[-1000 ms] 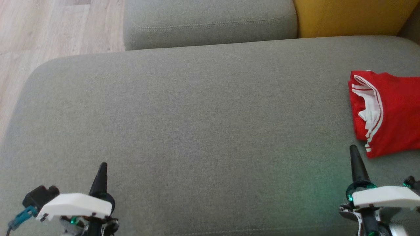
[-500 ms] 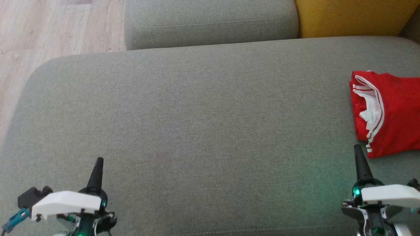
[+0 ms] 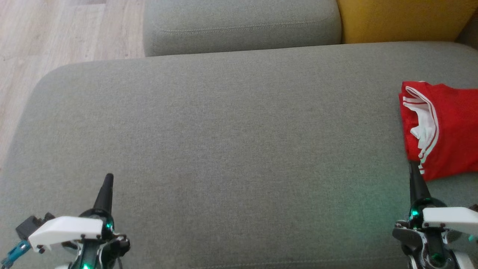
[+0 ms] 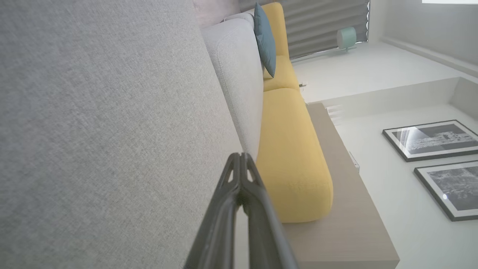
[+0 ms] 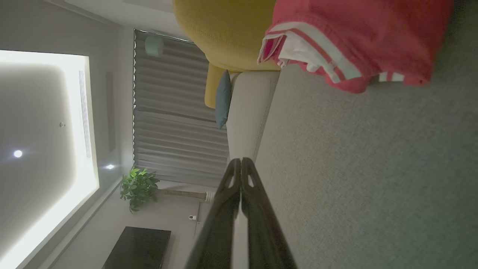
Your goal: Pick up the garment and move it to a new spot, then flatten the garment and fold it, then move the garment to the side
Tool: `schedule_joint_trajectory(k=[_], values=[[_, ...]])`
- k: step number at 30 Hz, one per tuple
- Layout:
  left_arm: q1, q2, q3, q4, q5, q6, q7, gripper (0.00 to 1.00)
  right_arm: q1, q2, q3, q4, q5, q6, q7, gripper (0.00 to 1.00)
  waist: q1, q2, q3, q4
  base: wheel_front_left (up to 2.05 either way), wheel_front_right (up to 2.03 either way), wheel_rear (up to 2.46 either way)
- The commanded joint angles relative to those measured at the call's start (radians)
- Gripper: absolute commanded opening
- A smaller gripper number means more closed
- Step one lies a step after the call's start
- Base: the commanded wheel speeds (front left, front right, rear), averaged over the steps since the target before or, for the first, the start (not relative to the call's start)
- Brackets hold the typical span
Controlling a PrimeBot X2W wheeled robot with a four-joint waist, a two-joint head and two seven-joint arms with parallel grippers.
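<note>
Right gripper [image 3: 412, 165], fingers clenched on nothing, has its tip just short of the near edge of the folded red garment [image 3: 446, 127] lying at the right end of the grey sofa seat [image 3: 224, 130]; left gripper [image 3: 108, 176], also clenched empty, hangs near left.

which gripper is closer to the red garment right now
Right. The right gripper sits close by the red garment, at its near left corner. The left gripper is far off, across the grey cushion on the opposite side.
</note>
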Motion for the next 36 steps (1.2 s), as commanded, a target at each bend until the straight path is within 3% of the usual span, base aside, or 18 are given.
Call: schedule_joint_trajectory(k=[1, 19, 36], values=[[-0.065, 0.005, 0.047, -0.028, -0.03, -0.014, 0.008, 0.0, -0.058, -0.018, 0.013, -0.026, 0.034, 0.003, 0.008, 0.0, 0.0, -0.0001, 0.0, 0.001, 0.0, 0.0, 0.0], [-0.093, -0.028, 0.116, -0.009, -0.223, -0.076, 0.061, 0.0, -0.092, -0.017, -0.009, 0.01, 0.239, 0.004, 0.028, 0.0, 0.0, -0.0001, 0.001, 0.006, 0.0, 0.0, 0.0], [-0.094, -0.032, 0.122, -0.008, -0.221, -0.077, 0.066, 0.0, -0.093, -0.012, -0.016, 0.011, 0.237, 0.004, 0.034, 0.0, 0.0, -0.0001, 0.001, 0.006, 0.0, 0.0, 0.0]])
